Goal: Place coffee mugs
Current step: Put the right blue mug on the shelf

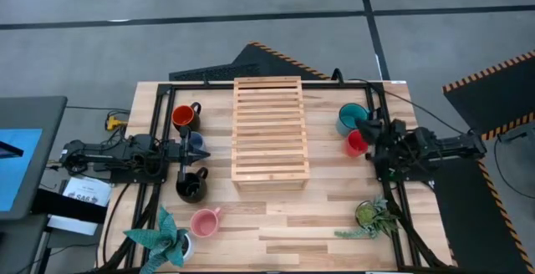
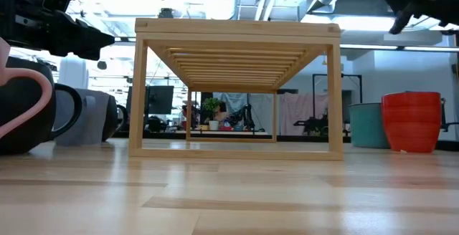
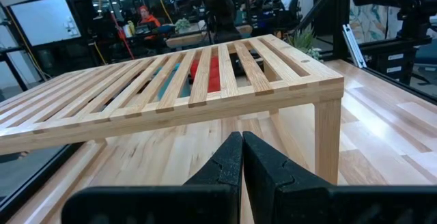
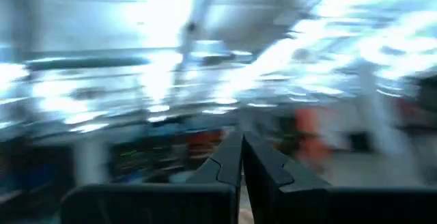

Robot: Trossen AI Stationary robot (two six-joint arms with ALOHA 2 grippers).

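Your left arm [image 1: 125,155] and right arm [image 1: 426,146]: dark, jointed, black cables alongside. Left gripper [image 3: 242,162] and right gripper [image 4: 240,161]: matte black wedge fingers on black bars.

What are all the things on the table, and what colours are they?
wooden slatted rack: one, pale wood, middle of the table
black mug with orange inside: one, left side
grey-blue mug: one, left side
black mug: one, left side
pink mug: one, front left
teal mug: one, right side
red mug: one, right side, beside the teal one
potted plants: two, green, front left and front right
left hand: shut, facing the rack
right hand: shut
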